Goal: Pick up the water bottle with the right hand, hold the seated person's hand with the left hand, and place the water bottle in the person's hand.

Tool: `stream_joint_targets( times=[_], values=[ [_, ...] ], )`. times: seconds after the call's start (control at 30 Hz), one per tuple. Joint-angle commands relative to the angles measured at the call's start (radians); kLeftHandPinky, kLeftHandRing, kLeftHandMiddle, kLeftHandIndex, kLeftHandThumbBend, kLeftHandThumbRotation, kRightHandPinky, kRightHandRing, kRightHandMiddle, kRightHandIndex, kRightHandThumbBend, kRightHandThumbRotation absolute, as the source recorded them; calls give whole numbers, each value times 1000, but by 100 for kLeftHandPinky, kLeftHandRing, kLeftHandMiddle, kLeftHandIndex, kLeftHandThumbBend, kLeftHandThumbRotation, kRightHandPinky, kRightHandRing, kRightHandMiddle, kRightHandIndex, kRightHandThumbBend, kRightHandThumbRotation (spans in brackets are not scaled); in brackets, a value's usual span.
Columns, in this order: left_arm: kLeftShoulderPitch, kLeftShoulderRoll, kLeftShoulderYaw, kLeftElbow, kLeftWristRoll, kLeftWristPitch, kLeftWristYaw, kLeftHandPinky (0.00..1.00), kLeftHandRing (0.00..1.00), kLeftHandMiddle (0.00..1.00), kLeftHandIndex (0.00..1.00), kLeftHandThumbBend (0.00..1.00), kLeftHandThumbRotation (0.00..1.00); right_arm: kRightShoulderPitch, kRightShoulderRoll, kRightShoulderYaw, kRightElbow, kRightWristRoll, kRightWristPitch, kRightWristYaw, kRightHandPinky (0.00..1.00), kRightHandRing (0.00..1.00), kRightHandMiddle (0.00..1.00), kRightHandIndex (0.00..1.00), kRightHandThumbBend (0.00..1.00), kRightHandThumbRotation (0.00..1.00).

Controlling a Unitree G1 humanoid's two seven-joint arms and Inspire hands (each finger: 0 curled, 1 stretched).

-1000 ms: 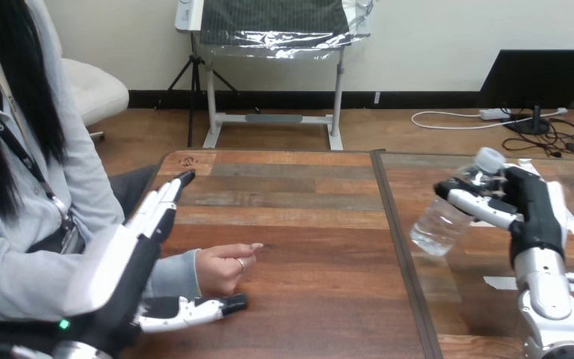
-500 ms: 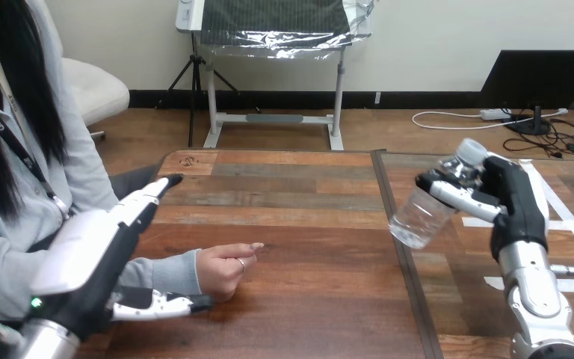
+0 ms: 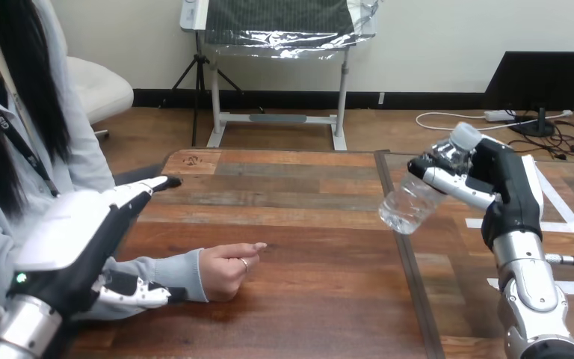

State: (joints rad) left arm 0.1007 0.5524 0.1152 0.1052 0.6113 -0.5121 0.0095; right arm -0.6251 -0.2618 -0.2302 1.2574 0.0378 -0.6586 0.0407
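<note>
A clear water bottle (image 3: 417,197) with a white cap is held tilted above the table at the right, cap up and to the right. My right hand (image 3: 497,187) is shut on its upper part. The person's hand (image 3: 226,268) rests as a loose fist on the table at the lower left, one finger pointing right. My left hand (image 3: 71,241) is open over the person's forearm, its fingers straight and pointing up and right. Its thumb (image 3: 138,294) lies over the grey sleeve near the wrist. I cannot tell whether it touches the sleeve.
The wooden table (image 3: 306,224) has a dark seam (image 3: 403,254) running front to back, right of the middle. White tape strips (image 3: 568,224) lie on the table's right part. The person sits at the left edge.
My right hand has carried the bottle leftward and a little up. My left hand has drawn back toward the lower left along the person's forearm. The person's hand has stayed put.
</note>
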Motion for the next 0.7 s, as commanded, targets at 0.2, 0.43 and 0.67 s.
stream_joint_targets(
  times=[0.2,0.43,0.67],
  values=[
    [-121,75,-43,24,31,8,-15,76,80,80,79,100,15,-85,6,-20,-91,47,-66,48,31,37,44,45,72,0],
    [-155,102,-70,68,36,-6,-17,71,74,76,76,100,15,-74,13,-22,-112,66,-79,75,30,37,43,45,72,0],
    [-193,117,-102,129,34,-13,-22,68,71,72,74,100,16,-63,22,-26,-138,90,-87,109,30,36,43,44,72,0]
  ],
)
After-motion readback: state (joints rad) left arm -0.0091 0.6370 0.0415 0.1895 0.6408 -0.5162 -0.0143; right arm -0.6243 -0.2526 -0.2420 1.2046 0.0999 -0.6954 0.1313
